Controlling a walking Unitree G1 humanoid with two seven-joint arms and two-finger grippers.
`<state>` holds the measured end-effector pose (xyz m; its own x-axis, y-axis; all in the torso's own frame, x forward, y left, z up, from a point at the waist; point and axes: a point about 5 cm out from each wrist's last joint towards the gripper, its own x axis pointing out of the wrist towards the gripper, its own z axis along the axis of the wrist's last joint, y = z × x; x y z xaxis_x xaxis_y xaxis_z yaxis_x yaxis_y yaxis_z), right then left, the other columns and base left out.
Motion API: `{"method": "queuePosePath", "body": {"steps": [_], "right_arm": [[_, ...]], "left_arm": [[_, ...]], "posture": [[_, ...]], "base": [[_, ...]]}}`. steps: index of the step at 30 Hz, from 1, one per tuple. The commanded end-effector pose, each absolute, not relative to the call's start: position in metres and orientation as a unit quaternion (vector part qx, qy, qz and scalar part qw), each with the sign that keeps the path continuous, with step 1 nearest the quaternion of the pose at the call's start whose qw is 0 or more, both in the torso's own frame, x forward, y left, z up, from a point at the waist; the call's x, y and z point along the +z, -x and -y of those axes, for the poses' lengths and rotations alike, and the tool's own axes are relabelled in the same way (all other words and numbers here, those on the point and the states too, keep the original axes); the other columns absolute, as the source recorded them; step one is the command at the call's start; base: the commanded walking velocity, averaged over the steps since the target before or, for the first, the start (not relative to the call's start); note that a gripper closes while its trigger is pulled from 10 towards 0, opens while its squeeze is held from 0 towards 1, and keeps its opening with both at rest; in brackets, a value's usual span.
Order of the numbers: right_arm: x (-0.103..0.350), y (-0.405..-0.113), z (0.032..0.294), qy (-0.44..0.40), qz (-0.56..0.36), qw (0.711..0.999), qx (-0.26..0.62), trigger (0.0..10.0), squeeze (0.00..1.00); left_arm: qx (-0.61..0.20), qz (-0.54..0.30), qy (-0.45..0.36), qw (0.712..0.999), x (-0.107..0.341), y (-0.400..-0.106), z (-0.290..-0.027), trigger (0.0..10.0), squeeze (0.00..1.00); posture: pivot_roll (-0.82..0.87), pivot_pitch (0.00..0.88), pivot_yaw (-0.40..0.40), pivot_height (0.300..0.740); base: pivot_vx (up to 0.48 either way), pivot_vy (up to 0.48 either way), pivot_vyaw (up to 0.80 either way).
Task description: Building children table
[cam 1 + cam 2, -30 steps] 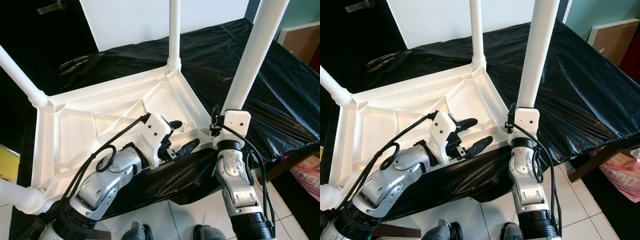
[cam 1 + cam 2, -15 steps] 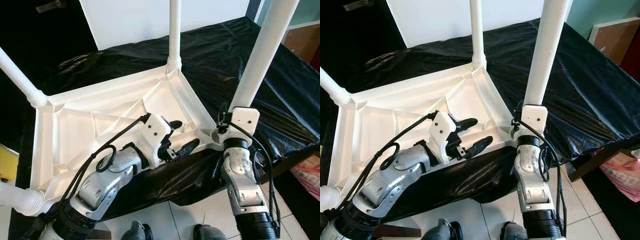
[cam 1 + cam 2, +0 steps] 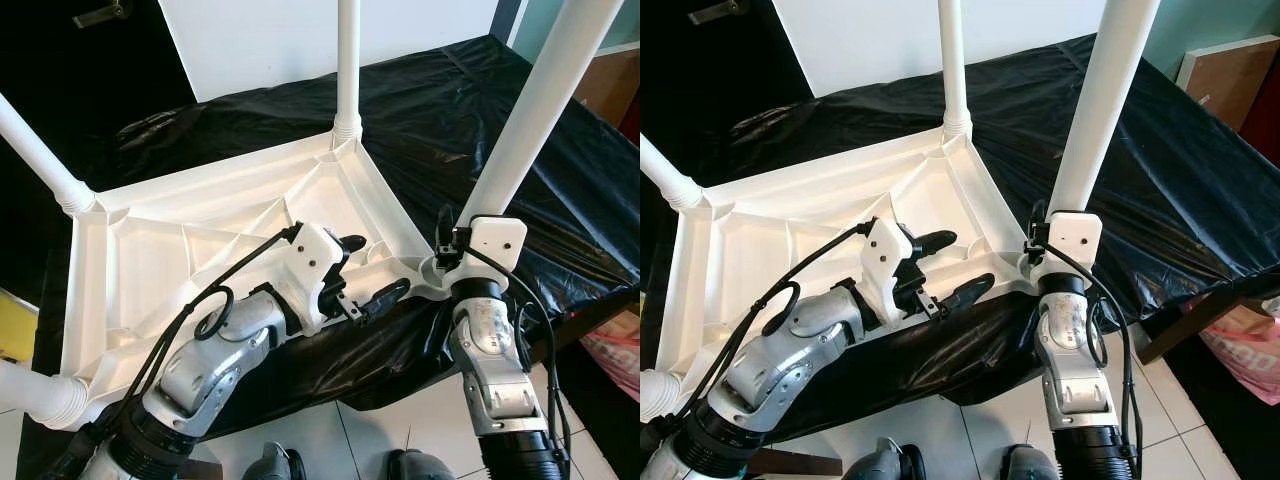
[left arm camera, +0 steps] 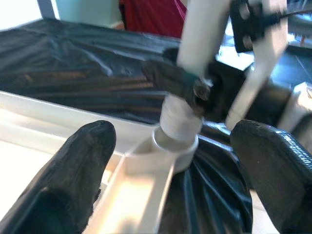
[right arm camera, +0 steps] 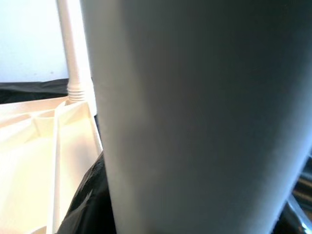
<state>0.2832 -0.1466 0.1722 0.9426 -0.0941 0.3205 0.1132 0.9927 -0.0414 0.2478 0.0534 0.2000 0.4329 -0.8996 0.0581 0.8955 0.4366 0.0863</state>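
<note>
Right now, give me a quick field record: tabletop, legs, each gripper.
tabletop: white, upside down on black sheet
fitted legs: three, at far, left and near-left corners
fourth leg: tilted, lower end at the near-right socket
right gripper: shut on fourth leg near its base
left gripper: open, over tabletop beside the socket

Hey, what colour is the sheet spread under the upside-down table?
Glossy black sheet, crinkled, seen best in the left eye view.

The upturned tabletop's [image 3: 215, 235] ribbed middle lies open. White legs [image 3: 347, 60] stand at 12, 10 and 8 o'clock; the left pincer [image 3: 368, 270] blocks the near rim at 5.
</note>
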Motion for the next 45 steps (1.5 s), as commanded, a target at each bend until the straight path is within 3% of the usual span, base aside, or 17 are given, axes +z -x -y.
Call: {"method": "queuePosePath", "body": {"steps": [1,3,5,7,14,20,22,27,32,36,41,43,45], "right_arm": [[0.178,-0.283,0.147,0.024,0.169,0.984,-0.039,10.0,0.00],[0.183,-0.285,0.150,0.027,0.173,0.984,-0.023,10.0,0.00],[0.193,-0.290,0.156,0.033,0.180,0.983,0.021,10.0,0.00],[0.193,-0.290,0.156,0.033,0.180,0.983,0.021,10.0,0.00],[0.213,-0.300,0.166,0.059,0.156,0.969,0.181,10.0,0.00],[0.212,-0.301,0.164,0.072,0.136,0.961,0.230,10.0,0.00],[0.210,-0.301,0.162,0.099,0.113,0.948,0.281,10.0,0.00],[0.207,-0.299,0.161,0.120,0.088,0.935,0.323,10.0,0.00],[0.200,-0.289,0.162,0.158,0.045,0.899,0.407,10.0,0.00],[0.200,-0.288,0.163,0.158,0.038,0.894,0.418,10.0,0.00],[0.199,-0.284,0.163,0.163,0.017,0.878,0.450,10.0,0.00],[0.196,-0.282,0.162,0.174,0.002,0.863,0.474,10.0,0.00],[0.195,-0.281,0.162,0.177,-0.002,0.859,0.481,10.0,0.00]], "left_arm": [[-0.581,0.044,-0.018,0.813,0.202,-0.245,-0.052,10.0,1.00],[-0.580,0.055,-0.018,0.813,0.207,-0.248,-0.051,10.0,1.00],[-0.582,0.071,-0.015,0.810,0.219,-0.252,-0.046,10.0,0.00],[-0.582,0.071,-0.015,0.810,0.219,-0.252,-0.046,10.0,0.00],[-0.584,0.090,0.032,0.806,0.255,-0.272,-0.049,10.0,0.00],[-0.594,0.096,0.026,0.798,0.260,-0.272,-0.049,10.0,0.00],[-0.621,0.112,0.016,0.776,0.266,-0.269,-0.046,10.0,0.00],[-0.645,0.122,0.001,0.755,0.270,-0.265,-0.042,10.0,0.00],[-0.683,0.121,-0.038,0.719,0.272,-0.259,-0.036,10.0,0.00],[-0.690,0.121,-0.047,0.712,0.272,-0.258,-0.034,10.0,0.00],[-0.713,0.126,-0.068,0.686,0.275,-0.254,-0.029,10.0,0.00],[-0.738,0.121,-0.069,0.660,0.279,-0.249,-0.026,10.0,0.00],[-0.742,0.122,-0.068,0.656,0.280,-0.249,-0.025,10.0,0.00]], "posture": [[-0.07,0.112,0.062,0.740],[-0.07,0.112,0.061,0.740],[-0.07,0.111,0.058,0.740],[-0.07,0.111,0.058,0.740],[-0.08,0.104,0.046,0.740],[-0.08,0.102,0.047,0.740],[-0.07,0.099,0.046,0.740],[-0.07,0.097,0.046,0.740],[-0.07,0.095,0.041,0.740],[-0.07,0.095,0.040,0.740],[-0.07,0.097,0.039,0.740],[-0.07,0.094,0.037,0.740],[-0.07,0.094,0.037,0.740]], "base": [[0.000,0.000,0.00],[0.000,0.000,0.00],[0.000,0.000,0.00],[0.000,0.000,0.00],[0.000,0.000,0.00],[0.000,0.000,0.00],[0.000,0.000,0.00],[0.000,0.000,0.00],[0.000,0.000,0.00],[0.000,0.000,0.00],[0.000,0.000,0.00],[0.000,0.000,0.00],[0.000,0.000,0.00]]}}
